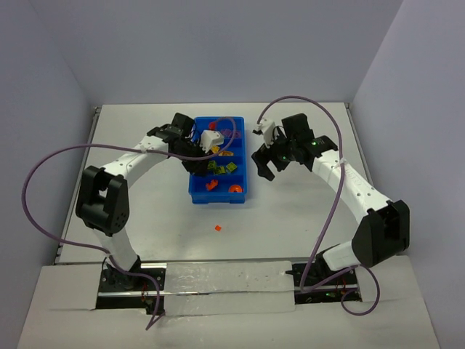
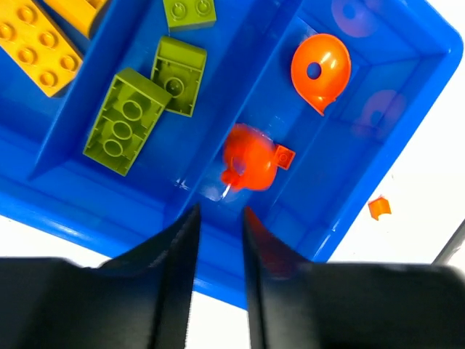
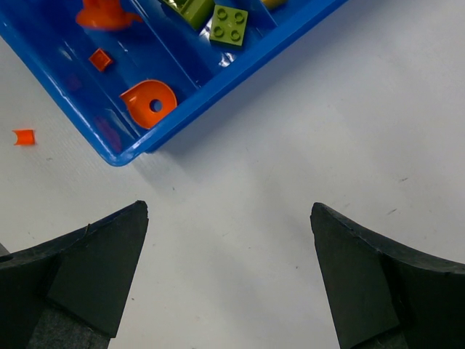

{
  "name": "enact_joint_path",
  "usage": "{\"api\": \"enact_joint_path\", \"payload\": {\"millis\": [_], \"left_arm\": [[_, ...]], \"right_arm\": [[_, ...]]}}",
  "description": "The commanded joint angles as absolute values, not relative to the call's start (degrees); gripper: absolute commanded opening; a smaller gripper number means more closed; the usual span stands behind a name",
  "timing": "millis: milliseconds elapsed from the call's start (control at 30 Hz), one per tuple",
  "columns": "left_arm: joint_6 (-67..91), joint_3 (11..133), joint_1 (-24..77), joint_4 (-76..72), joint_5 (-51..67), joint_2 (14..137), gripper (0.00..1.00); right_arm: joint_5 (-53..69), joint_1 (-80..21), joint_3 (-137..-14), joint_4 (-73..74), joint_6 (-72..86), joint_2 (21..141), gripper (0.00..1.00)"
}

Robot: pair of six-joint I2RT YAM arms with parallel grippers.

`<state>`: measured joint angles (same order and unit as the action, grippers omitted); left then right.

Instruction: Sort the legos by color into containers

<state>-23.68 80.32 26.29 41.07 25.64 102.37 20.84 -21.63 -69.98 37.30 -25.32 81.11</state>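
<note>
— What sits closest to the arms?

— A loose orange bit [image 1: 217,228] on the white table [image 1: 167,225]. It lies alone, a little short of the near end of the blue tray [image 1: 216,199], and does not touch it.

— And inside the tray?

— Four compartments in a row, running away from the arms. The nearest holds orange: a round orange piece [image 2: 320,69] with a hole through it, a small orange square [image 2: 285,156], and right beside that a blurred orange piece [image 2: 247,161], too smeared to tell its shape. The next one holds green bricks [image 2: 120,120]; three show in the left wrist view, one lying with studs up, the other two upside down. The third holds yellow bricks [image 2: 36,51], two in view, studs up. In the farthest I can make out purple pieces [image 1: 231,134], tiny from above, with a purple cable [image 1: 240,122] arching over them.

— Where is the left gripper?

— The left gripper [image 2: 218,218] hangs above the tray's left wall, about where the orange and green compartments meet. Its fingers [image 2: 178,254] stand with only a narrow slit between them, and nothing is in that slit. The blurred piece shows just past the tips, within the orange compartment.

— And the right one?

— The right gripper [image 3: 229,211] is over the table just beside the tray's right wall, apart from it. Its fingers [image 3: 109,269] are spread wide with nothing between them. Past them, that wrist view shows the tray's near corner, with the round piece inside and the loose bit outside.
</note>
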Motion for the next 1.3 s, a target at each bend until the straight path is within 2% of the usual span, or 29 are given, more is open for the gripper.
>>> {"api": "enact_joint_path", "payload": {"millis": [0,100,200,333,433,567,867,1067,1267], "left_arm": [[-24.0,80.1,26.8,39.0,24.8,101.6,0.44],[-22.8,81.2,26.5,38.7,25.0,100.1,0.54],[-18.9,84.0,23.9,37.3,30.2,96.3,0.61],[-11.5,88.2,19.1,35.6,35.2,92.3,0.68],[-9.7,88.5,16.3,34.7,36.4,88.9,0.69],[-8.5,83.6,12.9,34.1,36.3,81.5,0.69],[-8.7,72.8,10.4,33.8,38.2,70.6,0.69],[-5.2,68.1,10.4,29.0,35.6,65.8,0.69],[-5.5,64.7,8.7,28.1,31.1,62.2,0.7]], "right_arm": [[19.8,-23.8,-69.3,37.1,-25.4,79.5,1.0],[19.5,-25.3,-69.2,36.9,-25.1,79.0,1.0],[19.7,-28.4,-68.2,36.3,-24.8,77.9,0.99],[18.5,-35.3,-66.0,36.3,-25.8,77.9,0.89],[18.4,-39.4,-63.4,33.8,-24.7,78.1,0.82],[17.2,-46.2,-59.3,29.8,-22.8,80.1,0.7],[17.2,-55.9,-59.6,28.0,-19.7,87.3,0.55],[9.6,-60.2,-62.0,29.6,-16.9,93.7,0.55],[7.4,-61.9,-66.2,31.0,-9.7,98.5,0.56]]}}
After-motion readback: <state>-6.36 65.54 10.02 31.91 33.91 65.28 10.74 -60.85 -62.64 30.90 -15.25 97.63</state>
